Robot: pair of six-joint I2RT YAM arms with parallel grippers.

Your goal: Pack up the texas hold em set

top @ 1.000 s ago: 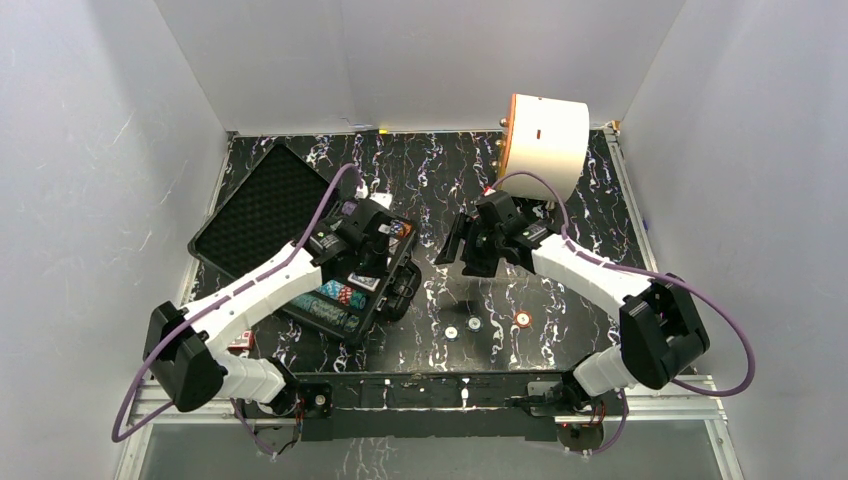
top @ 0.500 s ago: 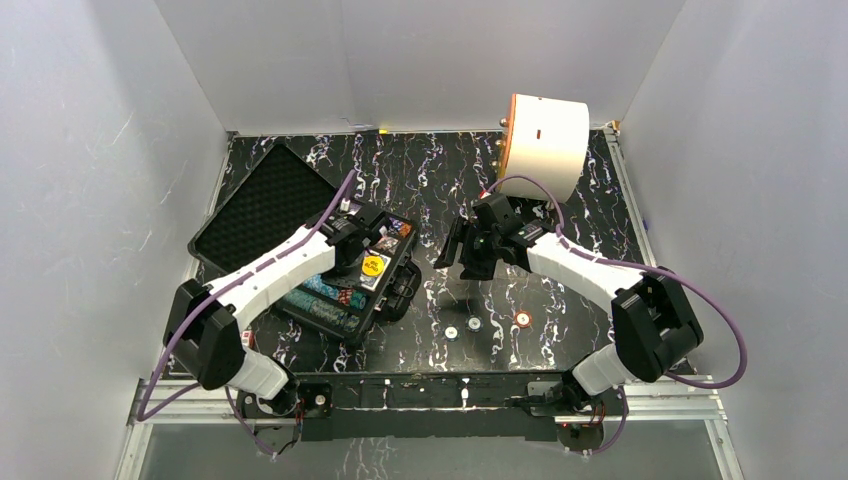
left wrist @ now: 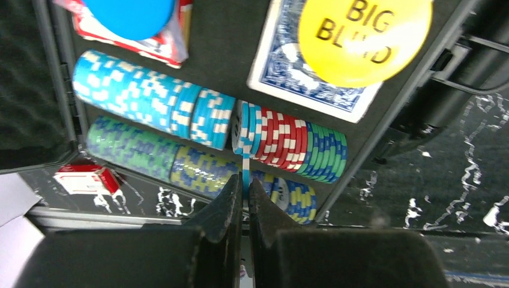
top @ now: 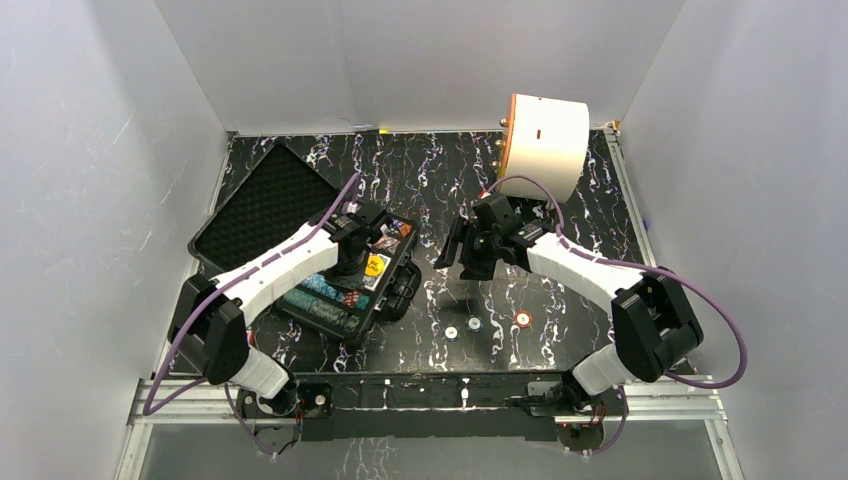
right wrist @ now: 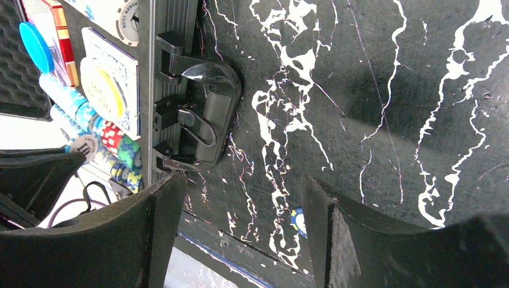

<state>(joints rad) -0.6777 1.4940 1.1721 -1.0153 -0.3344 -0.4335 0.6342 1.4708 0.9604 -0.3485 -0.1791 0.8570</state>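
Note:
The black case (top: 395,292) lies open left of centre, its foam lid (top: 262,200) laid back. Rows of poker chips (left wrist: 150,102) fill its base, next to a blue card deck (left wrist: 288,78) with a yellow "BIG BLIND" button (left wrist: 365,36) on it, and a red deck (left wrist: 171,45) under a blue button (left wrist: 129,15). My left gripper (left wrist: 245,186) is shut on a light-blue chip (left wrist: 245,168) held edge-on just above the chip rows. My right gripper (right wrist: 243,222) hangs open and empty over the table, right of the case handle (right wrist: 201,114).
Three loose chips lie on the marbled table near the front: two pale ones (top: 451,332) (top: 473,325) and an orange one (top: 522,320). A white cylinder with an orange face (top: 545,140) stands at the back right. A small red box (left wrist: 84,179) lies outside the case's near side.
My left arm has swung so its gripper moved off the yellow button towards the chip rows, still holding the chip. The right gripper has barely moved.

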